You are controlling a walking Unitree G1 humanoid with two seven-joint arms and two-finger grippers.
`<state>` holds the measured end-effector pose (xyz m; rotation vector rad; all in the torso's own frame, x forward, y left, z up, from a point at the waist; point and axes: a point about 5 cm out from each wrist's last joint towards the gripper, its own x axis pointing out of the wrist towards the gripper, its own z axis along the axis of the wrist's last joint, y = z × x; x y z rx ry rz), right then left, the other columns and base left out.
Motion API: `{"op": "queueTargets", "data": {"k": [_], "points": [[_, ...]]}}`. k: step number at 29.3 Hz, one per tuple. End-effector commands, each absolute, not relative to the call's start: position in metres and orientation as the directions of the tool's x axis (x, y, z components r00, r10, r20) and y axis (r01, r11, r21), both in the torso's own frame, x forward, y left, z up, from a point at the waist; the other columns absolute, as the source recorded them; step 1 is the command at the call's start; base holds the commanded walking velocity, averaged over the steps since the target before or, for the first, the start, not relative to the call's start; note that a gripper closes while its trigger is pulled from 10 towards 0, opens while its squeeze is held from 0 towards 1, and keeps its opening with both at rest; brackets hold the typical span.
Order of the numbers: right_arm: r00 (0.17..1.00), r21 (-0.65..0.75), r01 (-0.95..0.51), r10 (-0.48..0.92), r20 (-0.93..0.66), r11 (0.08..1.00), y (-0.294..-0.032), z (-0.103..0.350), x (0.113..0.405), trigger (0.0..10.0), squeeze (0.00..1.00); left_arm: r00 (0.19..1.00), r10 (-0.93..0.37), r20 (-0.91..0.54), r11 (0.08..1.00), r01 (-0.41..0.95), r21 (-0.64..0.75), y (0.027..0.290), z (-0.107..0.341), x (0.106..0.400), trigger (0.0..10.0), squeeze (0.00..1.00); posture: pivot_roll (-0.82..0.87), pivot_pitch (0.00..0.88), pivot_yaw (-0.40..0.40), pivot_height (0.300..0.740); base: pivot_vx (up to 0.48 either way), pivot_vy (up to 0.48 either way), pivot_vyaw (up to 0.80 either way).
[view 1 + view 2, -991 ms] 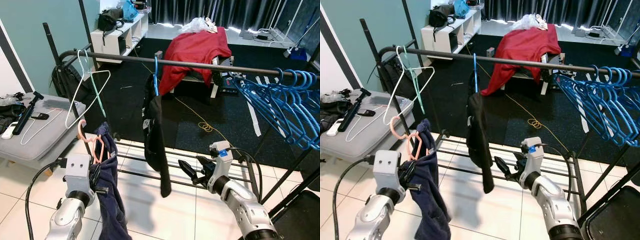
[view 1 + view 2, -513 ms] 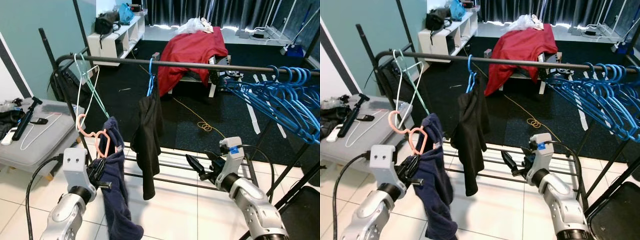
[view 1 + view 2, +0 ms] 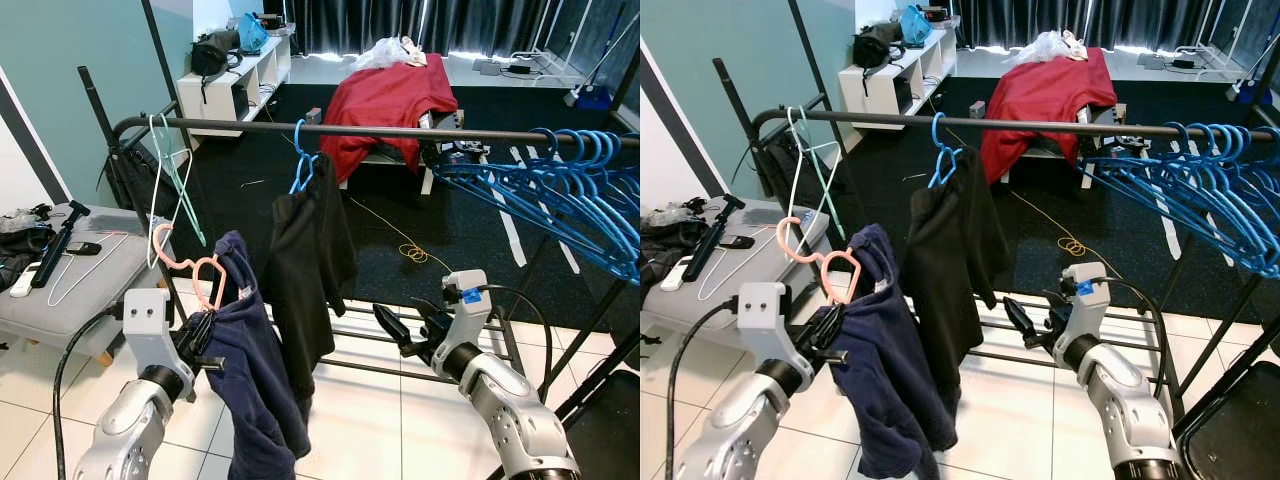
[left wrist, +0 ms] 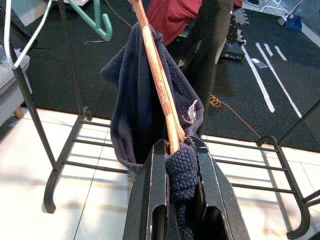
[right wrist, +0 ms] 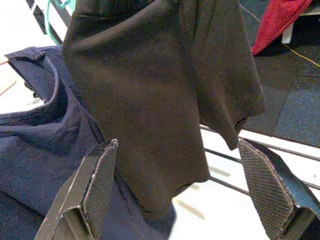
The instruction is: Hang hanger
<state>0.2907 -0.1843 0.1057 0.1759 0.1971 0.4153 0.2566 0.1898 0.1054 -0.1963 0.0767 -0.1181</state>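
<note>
White tiled floor (image 3: 370,440), black carpet (image 3: 400,240) beyond, teal wall (image 3: 60,50)

The left end effector (image 3: 200,335) has lifted the pink hanger (image 3: 195,275) and its navy garment (image 3: 255,380) higher, closer to the black garment (image 3: 310,265) (which has swung, now showing its broad side). The right end effector (image 3: 410,335) has stayed open.

red cloth (image 3: 392,101) draped on chair | white shelf (image 3: 232,72) | yellow cord (image 3: 410,253) on floor
</note>
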Motion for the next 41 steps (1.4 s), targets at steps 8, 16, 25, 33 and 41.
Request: {"op": "queueTargets", "data": {"k": [8,16,25,33,41], "points": [[0.897,0.224,-0.383,0.419,-0.142,0.896,-0.1864,0.1130,0.2938,10.0,0.00,0.992,-0.122,-0.013,0.968,0.116,-0.223,0.1899,0.1205,0.2614,10.0,0.00,0.01,0.000,0.042,0.731,0.000,0.000,0.00],[0.897,0.227,-0.382,0.418,-0.142,0.896,-0.1865,0.1145,0.2949,10.0,0.00,0.992,-0.126,-0.017,0.965,0.119,-0.233,0.1906,0.1214,0.2628,10.0,0.00,0.00,0.005,0.042,0.731,0.000,0.000,0.00],[0.896,0.234,-0.382,0.420,-0.141,0.894,-0.1860,0.1157,0.2961,10.0,0.00,0.992,-0.125,-0.018,0.963,0.117,-0.243,0.1921,0.1226,0.2639,10.0,0.00,0.01,0.009,0.040,0.731,0.000,0.000,0.00],[0.896,0.237,-0.384,0.422,-0.139,0.893,-0.1853,0.1174,0.2979,10.0,0.00,0.992,-0.122,-0.013,0.960,0.115,-0.255,0.1943,0.1246,0.2653,10.0,0.00,0.00,0.031,0.040,0.731,0.000,0.000,0.00],[0.894,0.242,-0.387,0.426,-0.139,0.890,-0.1849,0.1175,0.2969,10.0,0.00,0.993,-0.121,-0.007,0.957,0.115,-0.265,0.1949,0.1252,0.2644,10.0,0.00,0.00,0.028,0.039,0.731,0.000,0.000,0.00]]}}
